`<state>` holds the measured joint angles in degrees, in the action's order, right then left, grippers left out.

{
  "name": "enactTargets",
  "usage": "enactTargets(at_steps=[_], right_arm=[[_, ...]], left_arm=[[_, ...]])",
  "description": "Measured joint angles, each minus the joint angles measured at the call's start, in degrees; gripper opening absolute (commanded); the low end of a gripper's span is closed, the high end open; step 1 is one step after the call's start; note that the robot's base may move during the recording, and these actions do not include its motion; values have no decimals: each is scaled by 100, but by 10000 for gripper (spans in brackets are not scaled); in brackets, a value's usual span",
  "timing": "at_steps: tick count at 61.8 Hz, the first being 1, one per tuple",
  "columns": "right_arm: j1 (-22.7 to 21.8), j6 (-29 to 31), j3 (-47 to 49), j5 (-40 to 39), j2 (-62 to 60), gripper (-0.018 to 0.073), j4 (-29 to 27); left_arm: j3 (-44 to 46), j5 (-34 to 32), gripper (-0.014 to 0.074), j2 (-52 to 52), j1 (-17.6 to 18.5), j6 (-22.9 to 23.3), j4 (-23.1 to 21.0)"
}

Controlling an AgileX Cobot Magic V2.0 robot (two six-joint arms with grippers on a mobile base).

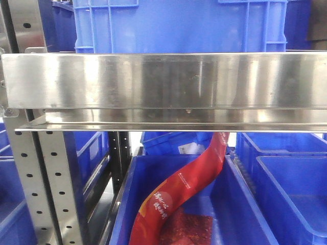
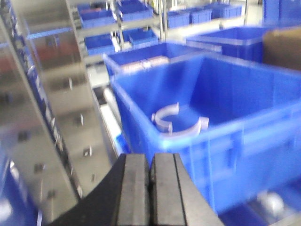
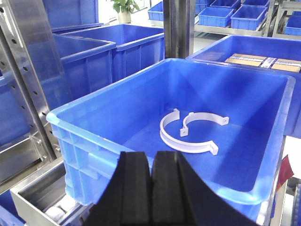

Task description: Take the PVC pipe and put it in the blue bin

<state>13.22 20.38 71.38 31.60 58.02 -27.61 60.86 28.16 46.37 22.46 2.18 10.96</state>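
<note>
Trouble: right claw (image 3: 151,188) is squeezed together, blurry left claw (image 2: 150,188) seems so too; they may just shove the white rings (image 3: 187,145) farther.

White characters stand on the red packet (image 1: 176,196) (too small and blurred to read).

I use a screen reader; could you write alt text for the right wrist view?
Two white curved plastic pieces lie on the floor of an open blue bin, seen past the shut right gripper. Behind it stand other bins.
</note>
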Motion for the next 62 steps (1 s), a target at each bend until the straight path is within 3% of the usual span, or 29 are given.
enactTargets(at_steps=[19,28,39,62], right_arm=[[0,0,-78,89,-200,-163,422],[0,0,-404,-346,-619,-163,732],[0,-11,-1143,-797,-1195,-163,858],[-239,-68,-2306,-1196,-2147,-163,917]], left_arm=[[-1015,-294,-111,-817,13,893,887],[-1325,-362,-111,-1002,13,1065,1063],[-1583,-362,-111,-1034,13,1754,1577],[-1620,-550,-111,-1034,13,1886,1719]])
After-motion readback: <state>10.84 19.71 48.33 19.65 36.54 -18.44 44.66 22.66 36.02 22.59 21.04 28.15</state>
